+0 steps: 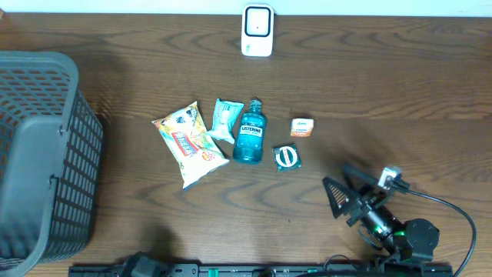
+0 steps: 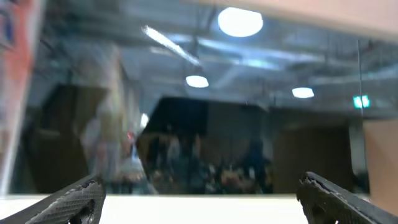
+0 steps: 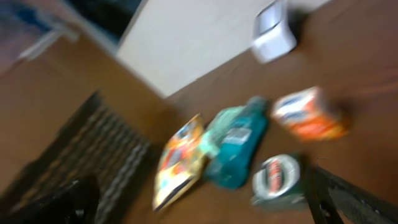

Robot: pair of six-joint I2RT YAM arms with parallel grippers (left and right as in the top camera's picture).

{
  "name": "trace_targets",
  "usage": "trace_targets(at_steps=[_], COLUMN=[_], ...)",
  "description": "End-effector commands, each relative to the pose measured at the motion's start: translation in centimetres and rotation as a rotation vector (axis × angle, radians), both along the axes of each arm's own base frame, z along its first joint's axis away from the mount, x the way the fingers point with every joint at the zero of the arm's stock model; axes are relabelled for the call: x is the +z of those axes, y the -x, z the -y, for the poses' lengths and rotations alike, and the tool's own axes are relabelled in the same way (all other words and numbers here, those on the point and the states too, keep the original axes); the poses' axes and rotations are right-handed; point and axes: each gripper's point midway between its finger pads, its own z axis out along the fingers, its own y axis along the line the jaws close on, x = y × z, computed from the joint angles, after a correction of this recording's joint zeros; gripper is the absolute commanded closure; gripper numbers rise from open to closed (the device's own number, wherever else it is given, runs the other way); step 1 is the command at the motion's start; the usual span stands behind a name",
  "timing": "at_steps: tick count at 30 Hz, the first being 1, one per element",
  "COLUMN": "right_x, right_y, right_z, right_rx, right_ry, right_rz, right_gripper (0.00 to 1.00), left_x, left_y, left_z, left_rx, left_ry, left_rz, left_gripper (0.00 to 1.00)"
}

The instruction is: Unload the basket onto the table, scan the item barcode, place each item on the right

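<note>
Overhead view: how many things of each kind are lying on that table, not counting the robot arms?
Packets: 2, the snack bag and the teal packet
Bottles: 1, the blue mouthwash bottle
Boxes: 1, the small orange box
Square packs: 1, the square green pack
Scanners: 1, the white scanner
Baskets: 1, the grey basket
Total: 7

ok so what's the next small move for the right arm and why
Probably ease the open right gripper toward the square green pack, the item nearest it. Nothing is held yet, and the scanner waits at the table's far edge.
</note>
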Motion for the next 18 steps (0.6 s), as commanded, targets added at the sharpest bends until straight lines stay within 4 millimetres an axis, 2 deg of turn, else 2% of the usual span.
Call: trace_targets(at_steps=[1, 5, 9, 11, 14, 18], right_x=[0.3, 0.6, 1.4, 1.9, 2.5, 2.9], right_y=[2.2, 2.5, 2.7, 2.4, 1.4, -0.2], right_z=[-2.1, -2.3, -2.4, -2.1, -1.2, 1.4], right_rx=[0.178, 0.199, 0.212, 0.181, 0.095, -0.091], right_ry=[-0.056, -0.048, -0.026, -0.008, 0.034, 0.178], right_rz=[-0.038, -0.018, 0.040, 0.064, 0.074, 0.008], right_gripper=[0.01, 0.01, 0.01, 0.01, 0.01, 0.01], left_x=[-0.4, -1.2, -2.2, -2.1, -2.2, -2.2], left_y=[4.3, 9.5, 13.3, 14.3, 14.2, 13.9], left_z=[-1.3, -2.5, -2.8, -2.9, -2.8, -2.9], left_rx=[0.035, 0.118, 0.174, 0.192, 0.199, 0.206], left_ry=[0.033, 0.068, 0.088, 0.093, 0.090, 0.096], left_rz=[0.094, 0.202, 0.282, 0.297, 0.292, 0.290], left_gripper=[0.02, 0.02, 0.02, 0.02, 0.02, 0.02])
